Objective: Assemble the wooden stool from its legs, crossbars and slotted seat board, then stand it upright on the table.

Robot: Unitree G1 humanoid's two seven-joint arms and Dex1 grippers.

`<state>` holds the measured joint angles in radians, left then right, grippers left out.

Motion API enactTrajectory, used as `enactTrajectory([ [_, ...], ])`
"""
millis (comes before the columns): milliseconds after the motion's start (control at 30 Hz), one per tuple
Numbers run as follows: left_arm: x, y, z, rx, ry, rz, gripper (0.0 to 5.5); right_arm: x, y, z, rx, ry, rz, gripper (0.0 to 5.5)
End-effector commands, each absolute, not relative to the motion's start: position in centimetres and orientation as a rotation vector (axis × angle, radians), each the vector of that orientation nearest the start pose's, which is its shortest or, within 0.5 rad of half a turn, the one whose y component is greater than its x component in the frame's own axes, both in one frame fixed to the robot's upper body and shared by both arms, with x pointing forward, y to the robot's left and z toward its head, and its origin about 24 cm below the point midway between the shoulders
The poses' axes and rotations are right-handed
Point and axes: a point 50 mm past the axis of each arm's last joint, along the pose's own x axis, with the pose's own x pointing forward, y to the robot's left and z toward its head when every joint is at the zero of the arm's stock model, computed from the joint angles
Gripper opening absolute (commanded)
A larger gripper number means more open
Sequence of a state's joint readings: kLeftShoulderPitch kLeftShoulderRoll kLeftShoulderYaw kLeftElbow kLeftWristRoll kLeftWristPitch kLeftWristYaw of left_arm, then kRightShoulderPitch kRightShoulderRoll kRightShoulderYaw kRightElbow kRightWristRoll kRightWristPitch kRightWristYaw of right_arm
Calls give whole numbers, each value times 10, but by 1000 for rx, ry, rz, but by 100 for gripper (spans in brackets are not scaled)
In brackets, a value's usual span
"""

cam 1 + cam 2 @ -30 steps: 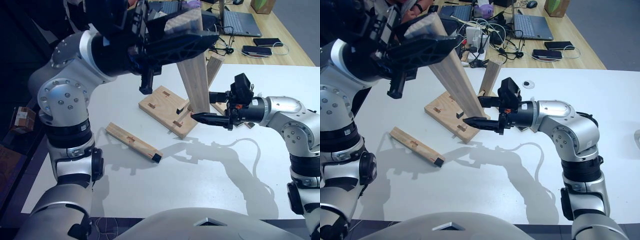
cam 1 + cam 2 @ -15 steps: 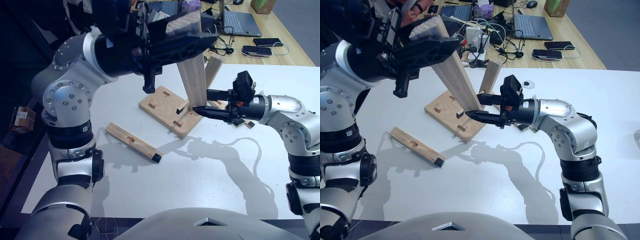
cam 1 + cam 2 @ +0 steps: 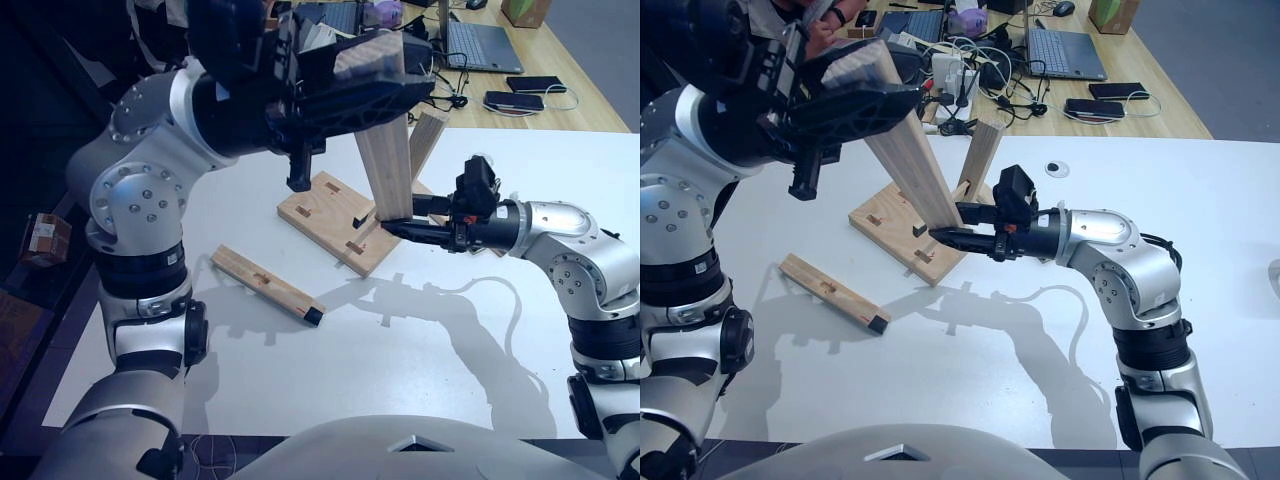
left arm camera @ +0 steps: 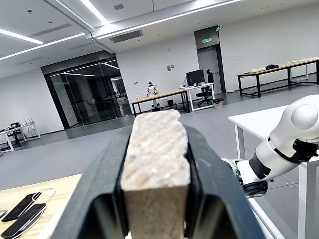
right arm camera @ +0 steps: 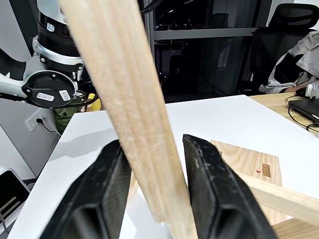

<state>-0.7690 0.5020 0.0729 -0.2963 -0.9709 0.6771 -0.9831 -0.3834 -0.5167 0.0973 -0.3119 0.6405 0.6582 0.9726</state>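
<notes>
Pincers: left pincer [image 3: 378,72] clamped across top end of leg [image 3: 386,150]; right pincer [image 3: 397,217] closed on leg, pinching its lower end
Leg location: held up off counter [image 3: 430,340], foot in the air, well above the seat board [image 3: 322,203]
Top grip risk: once on the high grip alone, leg can pivot in the left pincer if the foot catches; likely result is a cocked tenon
Low grip risk: if right pincer shifts off-centre it shoves the foot sideways, off the slot
Slot risk: leg comes in tilted, so tenon may bind on the slot edge; pushing down then would jam it or lever the board
Board risk: seat board lies loose and flat on the counter, nothing pins it; side load from the foot could slide or tip it
Rear leg risk: rear leg [image 3: 428,132] stands leaning at the board's far side, just behind the held leg; a board shift could knock it out
Loose bar: slotted bar [image 3: 266,284] flat on counter, well apart toward robot's left, low risk
Leg axis: long axis near upright, not plumb
Leg pointing: foot end down toward board, top end up, leaning to robot's left
Needed, my read: square the leg up before pressing
</notes>
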Motion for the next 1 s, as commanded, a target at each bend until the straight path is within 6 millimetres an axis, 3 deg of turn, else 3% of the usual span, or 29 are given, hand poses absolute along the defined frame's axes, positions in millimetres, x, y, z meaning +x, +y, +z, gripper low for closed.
enactTrajectory([
  [33, 262, 118, 274, -35, -253, -1518, 102, 253, -122, 162, 47, 65, 1365, 151],
  [67, 264, 118, 272, -27, -221, -1510, 139, 253, -122, 162, 48, 65, 1366, 151],
  [233, 271, 124, 273, -27, -196, -1408, 213, 258, -127, 162, 51, 50, 1306, 111],
  [467, 280, 147, 283, -198, -252, -1073, 215, 277, -135, 176, -49, -126, 898, 101],
  [533, 286, 149, 288, -255, -271, -911, 215, 287, -136, 179, -246, -185, 703, 101],
  [633, 293, 136, 300, -383, -308, -757, 215, 296, -139, 195, -565, -337, 436, 101],
  [733, 290, 107, 311, -553, -312, -770, 215, 310, -148, 214, -772, -458, 149, 101],
  [867, 284, 88, 309, -636, -257, -823, 215, 330, -146, 232, -830, -540, -61, 101],
  [1000, 288, 82, 308, -701, -227, -831, 215, 348, -142, 237, -830, -568, -104, 101],
])
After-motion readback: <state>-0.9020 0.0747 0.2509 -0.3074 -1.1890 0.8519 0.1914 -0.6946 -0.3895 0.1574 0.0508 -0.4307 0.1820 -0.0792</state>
